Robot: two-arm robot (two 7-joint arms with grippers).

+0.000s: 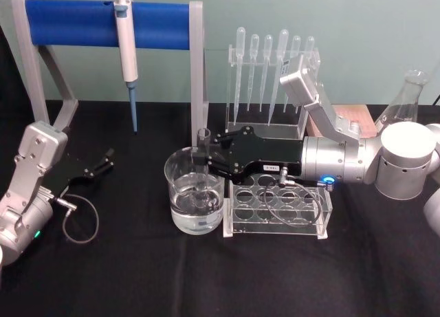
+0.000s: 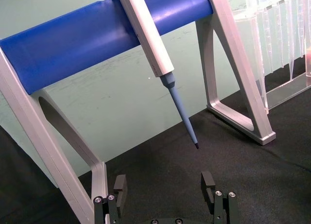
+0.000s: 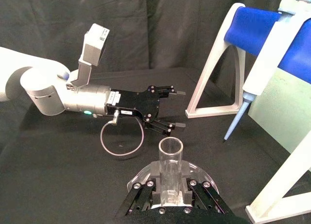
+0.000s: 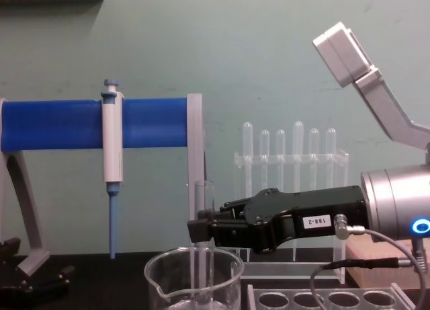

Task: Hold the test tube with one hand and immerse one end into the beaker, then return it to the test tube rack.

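- The test tube [image 1: 203,167] stands upright inside the beaker [image 1: 180,208]. Its long axis is vertical and its open rim is well above the beaker's rim. Its round end looks to me to sit in the water at the bottom, so I judge the dip done.
- My right gripper [image 4: 200,229] reaches in level from the robot's right and is clamped on the tube partway up, just above the beaker's rim. Its fingers are closed to the tube's width. The right wrist view shows the tube's open mouth between them.
- The test tube rack [image 1: 323,214] lies just beside the beaker on the robot's right, beneath the right gripper's body. I cannot tell whether rack and beaker touch.
- The coming move, as I read it, is up first and then sideways to the right. The tube's foot must clear the beaker's rim before it travels towards a hole.
- A thin cable [image 1: 275,208] loops from the right wrist down over the rack's holes. I would watch that it does not foul the tube on the way in.
- My left gripper [image 1: 103,162] sits low over the black table [image 1: 206,276], well off to the left. Its fingers are spread wide and hold nothing, and it is much the farther of the two from the tube.
- Behind are a blue-barred stand [image 1: 75,25] with a pipettor [image 1: 126,49] hanging from it, plastic pipettes [image 1: 271,69] in a clear holder, and a flask [image 1: 405,100] at far right. None of them lies on the path from beaker to rack.
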